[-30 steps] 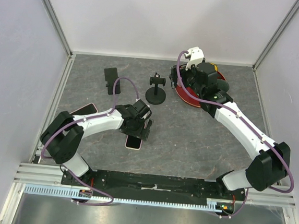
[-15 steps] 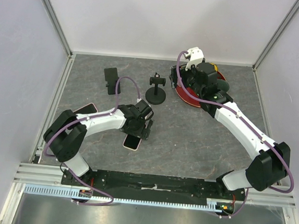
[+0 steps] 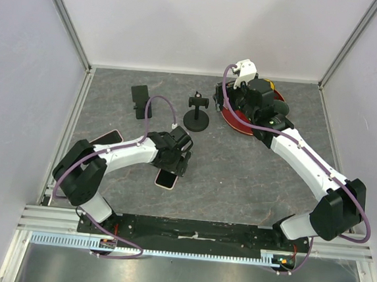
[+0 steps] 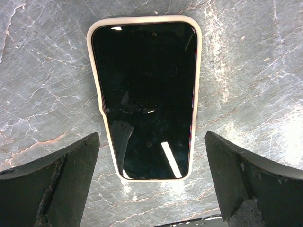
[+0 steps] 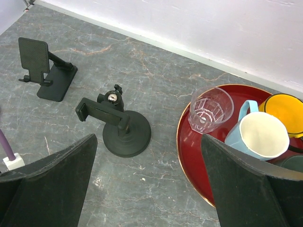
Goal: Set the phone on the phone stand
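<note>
A phone in a white case (image 4: 147, 97) lies flat and screen up on the grey table; in the top view its near end (image 3: 165, 179) shows below my left gripper (image 3: 174, 158). The left gripper (image 4: 151, 156) is open and hovers over the phone's near end, with one finger on each side and no contact. A black round-base clamp stand (image 3: 196, 115) stands at mid-table and also shows in the right wrist view (image 5: 118, 125). A black folding stand (image 3: 140, 102) is to its left, seen too in the right wrist view (image 5: 45, 66). My right gripper (image 3: 228, 98) is open and empty above the red tray's left edge.
The red tray (image 5: 189, 142) holds a clear glass (image 5: 210, 109), a blue-and-white mug (image 5: 258, 135) and a yellow cup (image 5: 286, 111). A second phone in a pink case (image 3: 106, 137) lies at the left by the left arm. Walls enclose the table.
My left gripper has shifted slightly left over the phone. The phone and the right arm have not moved.
</note>
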Robot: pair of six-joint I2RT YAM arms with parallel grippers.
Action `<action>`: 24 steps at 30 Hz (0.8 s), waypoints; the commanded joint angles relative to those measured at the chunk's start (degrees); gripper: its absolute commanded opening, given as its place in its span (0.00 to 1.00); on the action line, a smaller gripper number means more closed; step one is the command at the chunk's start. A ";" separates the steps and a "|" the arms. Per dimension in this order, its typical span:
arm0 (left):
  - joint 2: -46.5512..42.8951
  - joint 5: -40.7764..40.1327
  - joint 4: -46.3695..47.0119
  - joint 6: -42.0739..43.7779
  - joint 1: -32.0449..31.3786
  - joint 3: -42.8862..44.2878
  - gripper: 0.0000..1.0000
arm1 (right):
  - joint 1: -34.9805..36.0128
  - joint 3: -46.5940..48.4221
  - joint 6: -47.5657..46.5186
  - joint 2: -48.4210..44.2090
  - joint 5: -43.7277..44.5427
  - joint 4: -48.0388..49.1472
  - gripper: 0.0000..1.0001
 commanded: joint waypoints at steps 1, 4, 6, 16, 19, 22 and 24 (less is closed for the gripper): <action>0.98 -0.41 -0.16 3.37 -0.40 -0.03 1.00 | 0.17 0.09 -0.53 -0.87 -0.74 1.13 0.98; 2.38 -0.59 -0.24 4.51 -0.31 0.24 1.00 | 0.08 0.00 -0.53 -1.04 -0.82 1.13 0.98; 3.17 -1.20 -0.42 4.96 -0.22 0.33 1.00 | 0.08 0.00 -0.62 -1.13 -0.56 1.13 0.98; 7.48 2.40 0.55 5.22 -0.13 1.38 0.97 | -0.01 0.00 -0.62 -1.40 -0.65 1.22 0.98; 8.88 2.93 0.64 4.61 -0.13 1.29 0.92 | 0.08 0.18 -0.44 -1.22 -0.82 1.13 0.98; 9.85 3.11 0.72 3.81 -0.22 0.77 0.79 | 0.08 0.62 -0.18 -0.70 -1.35 0.87 0.98; 9.94 2.41 0.64 3.20 -0.22 0.42 0.72 | 0.08 0.97 -0.09 -0.43 -1.88 0.52 0.98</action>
